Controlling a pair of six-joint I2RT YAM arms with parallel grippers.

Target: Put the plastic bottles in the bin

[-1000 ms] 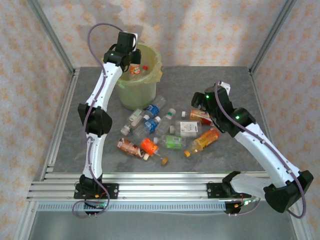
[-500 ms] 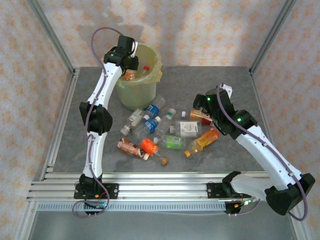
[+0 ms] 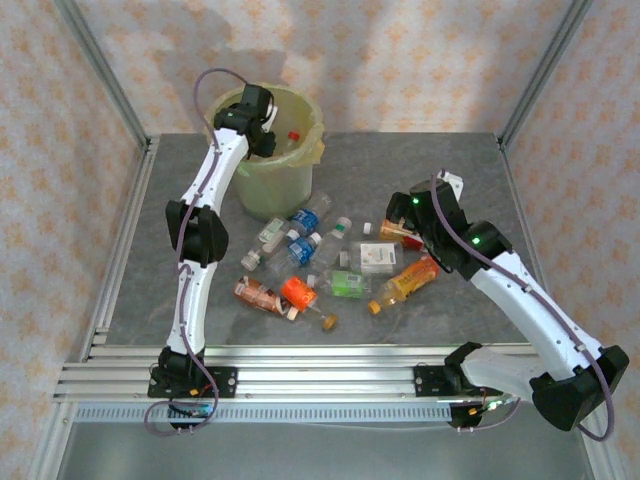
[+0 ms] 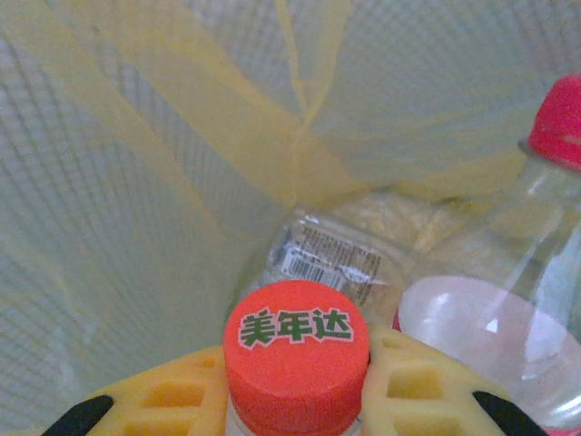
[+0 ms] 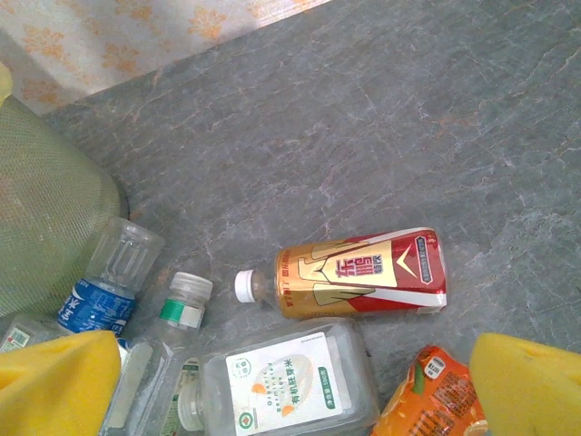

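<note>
pinching an orange-capped bottle (image 4: pixel 297 359) between the left fingers (image 4: pixel 168 400), low inside the bag-lined bin (image 3: pixel 275 190), just above a clear labelled bottle (image 4: pixel 327 259) and a red-capped bottle (image 4: pixel 508 300). hovering with the right fingers (image 5: pixel 54 381) spread wide and empty over a red-and-gold bottle (image 5: pixel 363 271) lying among others on the grey desk (image 5: pixel 408 118).

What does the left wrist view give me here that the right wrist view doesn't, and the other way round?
Left wrist: left end effector shut on an orange-capped bottle inside the bin, beside a red-capped bottle. Right wrist: open right end effector over the table, above a red-and-gold bottle and blue-labelled bottle. Both: the bin and yellow pads.
</note>
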